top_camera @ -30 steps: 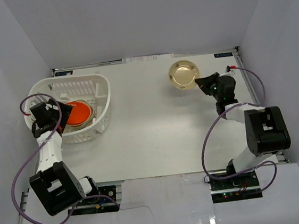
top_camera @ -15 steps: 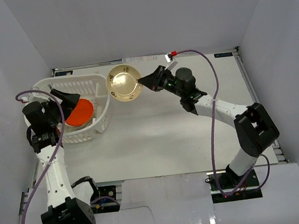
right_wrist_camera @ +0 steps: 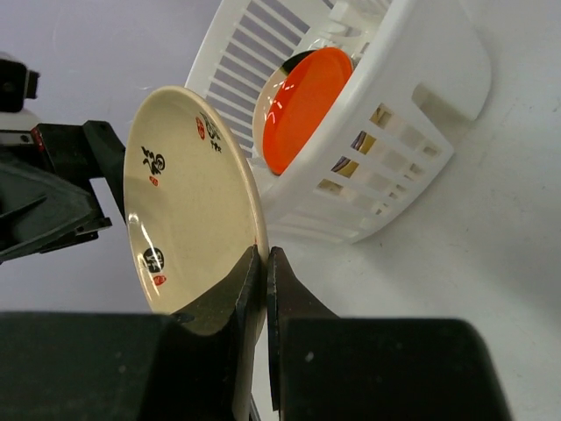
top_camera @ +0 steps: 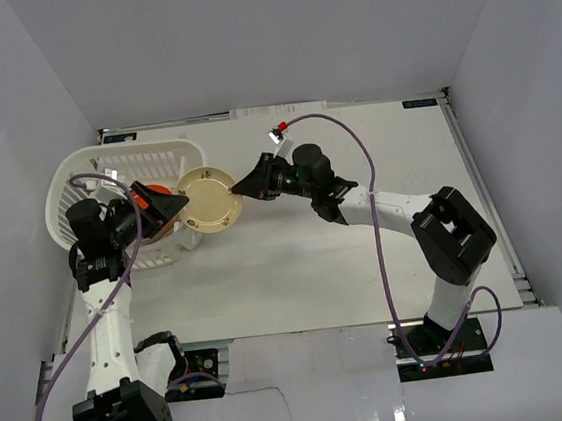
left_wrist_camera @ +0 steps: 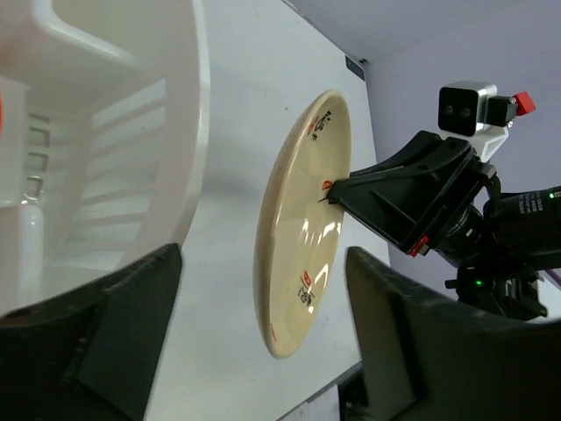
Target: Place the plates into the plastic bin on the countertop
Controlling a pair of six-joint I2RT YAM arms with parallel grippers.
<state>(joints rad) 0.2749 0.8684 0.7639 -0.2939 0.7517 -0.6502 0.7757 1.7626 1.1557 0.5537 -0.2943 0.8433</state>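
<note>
Grips a cream plate (top_camera: 209,200) by the rim with the right tool (top_camera: 241,187), fingers (right_wrist_camera: 250,281) pinched together on the edge. Holds it roughly flat, lifted clear of the white tabletop (top_camera: 368,272), just outside the right-hand wall of the white slotted bin (top_camera: 74,174) and not over its opening. Carries small red and black prints around the plate's border, plain in both wrist views.

Meets the plate from the other side with the left tool (top_camera: 168,210), spread wide. Straddles the plate's near rim with one dark finger (left_wrist_camera: 105,333) to each side, touching neither face as far as the left wrist view tells.

Reaches in from the right with the right arm stretched low across the tabletop, a purple cable (top_camera: 338,129) arching above it. Comes in from the bin side with the left arm, bent above the bin's near corner.

Inside the bin: an orange-red plate (right_wrist_camera: 302,96), set against the slotted wall, with a darker rim just behind it. Cannot tell what that second dish is, nor how steeply either one leans.

At the far-left part of the tabletop: the bin, near the left white wall (top_camera: 13,148).

Behind the clamped fingers, seen from the left wrist: the small white camera (left_wrist_camera: 465,103) on the right wrist.
</note>
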